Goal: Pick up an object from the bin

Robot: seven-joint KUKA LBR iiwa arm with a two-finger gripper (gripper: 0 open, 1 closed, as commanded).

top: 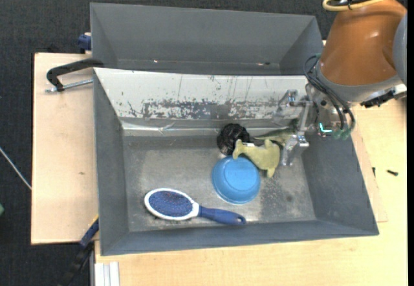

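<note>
Hanging low in the bin [194, 39], the tool [292, 149] sits just beside a pale yellow toy [262, 155]. Open or closed, I cannot tell.

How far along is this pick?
Done: the gripper is low in the bin, beside a pale yellow floppy thing next to the blue bowl. In hand: nothing visibly lifted; everything rests on the floor. Left: grasp and lift.

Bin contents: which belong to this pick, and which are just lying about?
In play: gripper; pale yellow floppy thing right beside it, toward the back right.
Lying about: blue bowl; blue-and-white hairbrush at front; black thing at back.
</note>
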